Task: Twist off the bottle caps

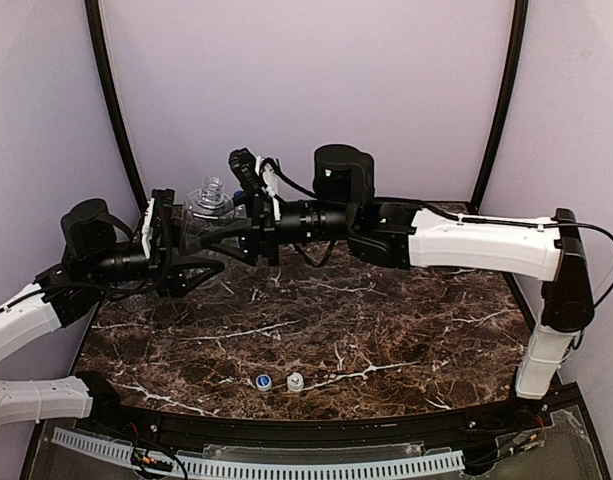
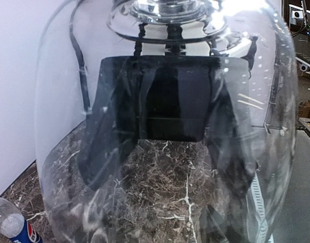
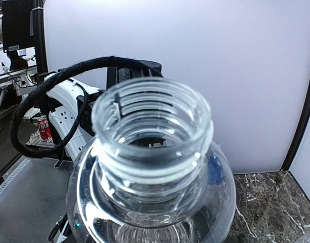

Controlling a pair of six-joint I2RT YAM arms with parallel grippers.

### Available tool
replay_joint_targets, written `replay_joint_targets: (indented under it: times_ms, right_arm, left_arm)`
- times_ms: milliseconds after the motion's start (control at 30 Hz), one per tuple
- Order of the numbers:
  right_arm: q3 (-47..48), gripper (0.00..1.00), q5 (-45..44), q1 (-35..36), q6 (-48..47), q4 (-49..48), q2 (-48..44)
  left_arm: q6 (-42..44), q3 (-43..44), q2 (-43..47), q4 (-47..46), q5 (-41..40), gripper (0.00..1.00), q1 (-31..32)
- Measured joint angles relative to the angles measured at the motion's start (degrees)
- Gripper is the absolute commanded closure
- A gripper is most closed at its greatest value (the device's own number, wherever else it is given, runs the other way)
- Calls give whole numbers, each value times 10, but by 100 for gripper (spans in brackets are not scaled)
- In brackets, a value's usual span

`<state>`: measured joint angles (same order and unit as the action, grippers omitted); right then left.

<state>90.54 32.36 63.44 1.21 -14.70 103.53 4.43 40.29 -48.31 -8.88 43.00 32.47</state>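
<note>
- A dark marble table (image 1: 386, 330) is filling a lilac-walled booth. A blue-and-white cap (image 1: 261, 381) and a white cap (image 1: 295, 381) are lying loose near its front edge.
- The left gripper (image 1: 198, 268) is clasping the unlabelled bottle (image 1: 208, 203) at the back left, its threaded neck (image 3: 152, 126) bare.
- The right gripper (image 1: 214, 240) is hovering beside that neck; its jaws are half open and closing.
- In my judgement, the right arm should be holding the bottle firmly without crushing the thin plastic while the left is letting go.
</note>
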Motion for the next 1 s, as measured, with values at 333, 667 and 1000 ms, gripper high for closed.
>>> replay_joint_targets:
  times_ms: [333, 667, 1000]
  right_arm:
    - [-18, 61, -22, 0, -66, 24, -19]
    - [-51, 61, -150, 7, -164, 126, -25]
    - [-50, 61, -179, 27, -198, 163, 13]
  left_arm:
    - [22, 1, 3, 23, -23, 1, 1]
    - [71, 67, 12, 84, -59, 19, 0]
    - [67, 74, -6, 120, -31, 53, 0]
